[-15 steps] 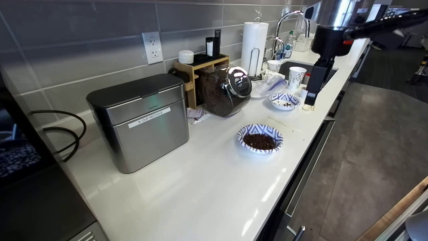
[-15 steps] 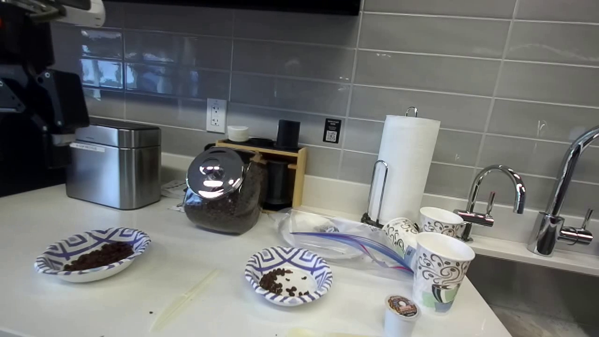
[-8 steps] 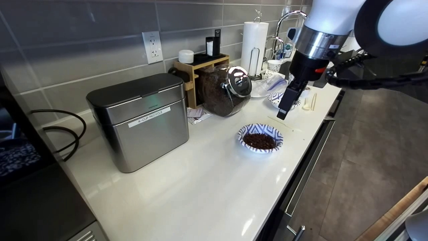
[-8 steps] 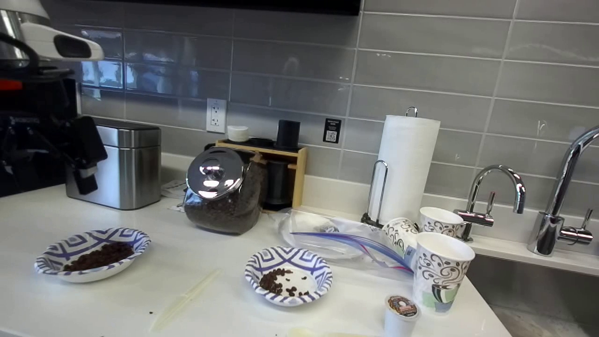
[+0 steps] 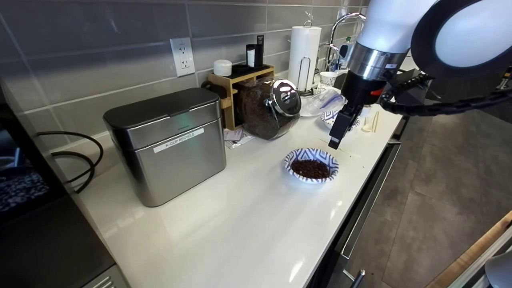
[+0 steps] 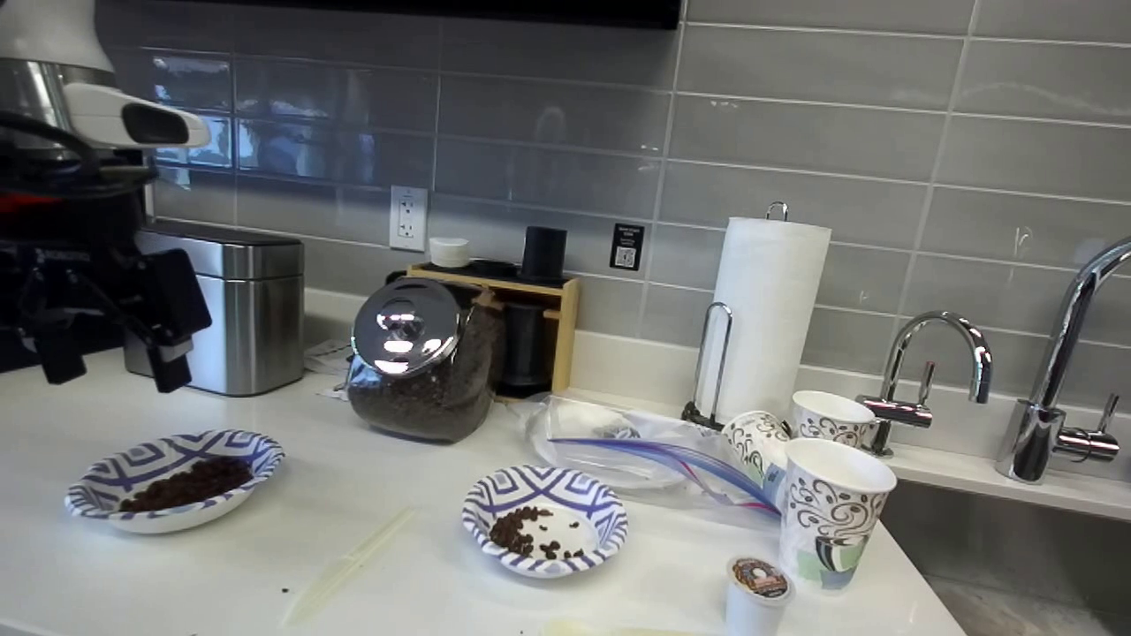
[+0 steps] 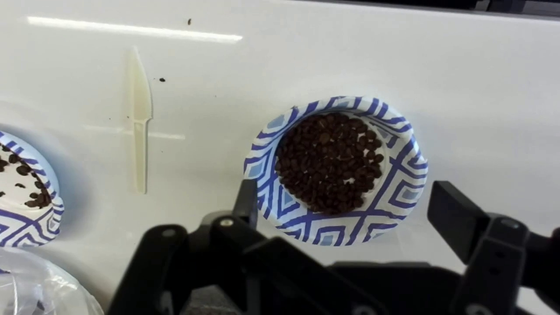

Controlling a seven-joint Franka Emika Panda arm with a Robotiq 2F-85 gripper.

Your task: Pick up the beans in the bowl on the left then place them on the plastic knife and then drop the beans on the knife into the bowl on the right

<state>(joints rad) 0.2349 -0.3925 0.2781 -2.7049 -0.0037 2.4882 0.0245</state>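
Some way above the dark brown coffee-like beans in the fuller round blue-and-white paper bowl, holds black two-fingered gripper wide and empty, flanking the heap in wrist view; probably needs straight lowering

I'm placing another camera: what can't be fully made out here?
Emptier bowl: partly behind the gripper in an exterior view; cut by the wrist view's left edge.
Heaped beans: overlapping in the wrist view, so uncountable.
White pod: base cut by an exterior view's bottom edge.
Wall card: text too small in an exterior view.
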